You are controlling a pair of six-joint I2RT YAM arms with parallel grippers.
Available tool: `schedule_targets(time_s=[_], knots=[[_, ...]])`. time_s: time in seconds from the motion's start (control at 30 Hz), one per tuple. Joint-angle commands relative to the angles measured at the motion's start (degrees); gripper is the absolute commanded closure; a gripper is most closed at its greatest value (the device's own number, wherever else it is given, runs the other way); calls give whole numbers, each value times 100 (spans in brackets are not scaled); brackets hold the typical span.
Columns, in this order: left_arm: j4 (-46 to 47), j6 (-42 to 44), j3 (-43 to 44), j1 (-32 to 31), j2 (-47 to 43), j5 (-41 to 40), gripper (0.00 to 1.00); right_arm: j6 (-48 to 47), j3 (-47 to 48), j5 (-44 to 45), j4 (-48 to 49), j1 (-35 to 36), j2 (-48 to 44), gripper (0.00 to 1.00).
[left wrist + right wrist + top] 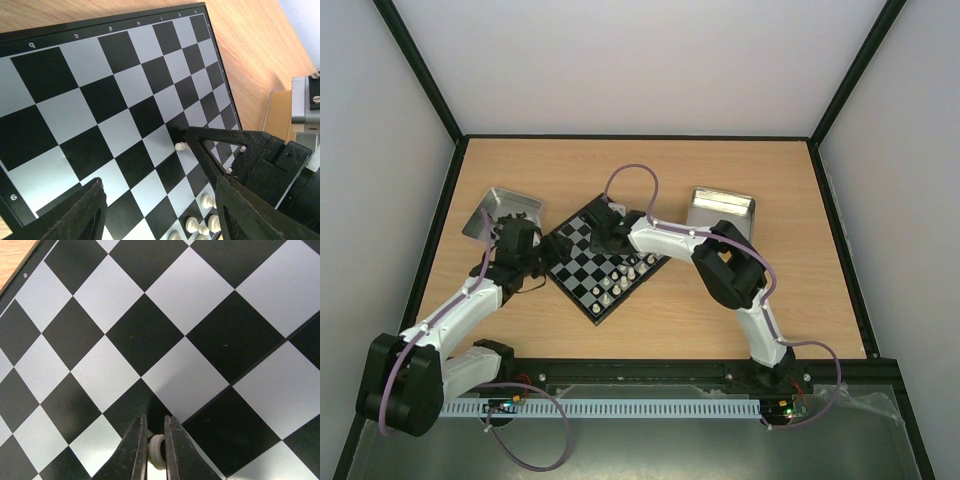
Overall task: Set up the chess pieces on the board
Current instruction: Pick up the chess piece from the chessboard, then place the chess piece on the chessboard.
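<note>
Right gripper tight around a chess piece, left gripper agape (both arms outstretched).

Board: 1. Metal trays: 2, i.e. left tray and right tray. Arms: 2, w/ 1 gripper each, so left gripper and right gripper. Chess pieces: approx. 8 white ones in the top view, along the board's near-right side (too small for an exact no.). Left wrist view shows at least 6 clearly. Right wrist view shows 1 chess piece, between the right gripper's 2 fingers.
</note>
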Motion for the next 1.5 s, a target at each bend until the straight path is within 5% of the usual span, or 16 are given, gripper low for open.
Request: schedule_targets(time_s=[0.0,0.7,1.47], knots=[[390,-3,-234,30,-54,299,38,122,-270,-75,-7,-21,63,94],[2966,-804,-1401,21,566,1604,40,654,-1260,-2696,1520,-281,-454,94],[2866,-872,-1533,-148,1039,1263,62,1149,-1588,-3507,2248,-341,-698,93]])
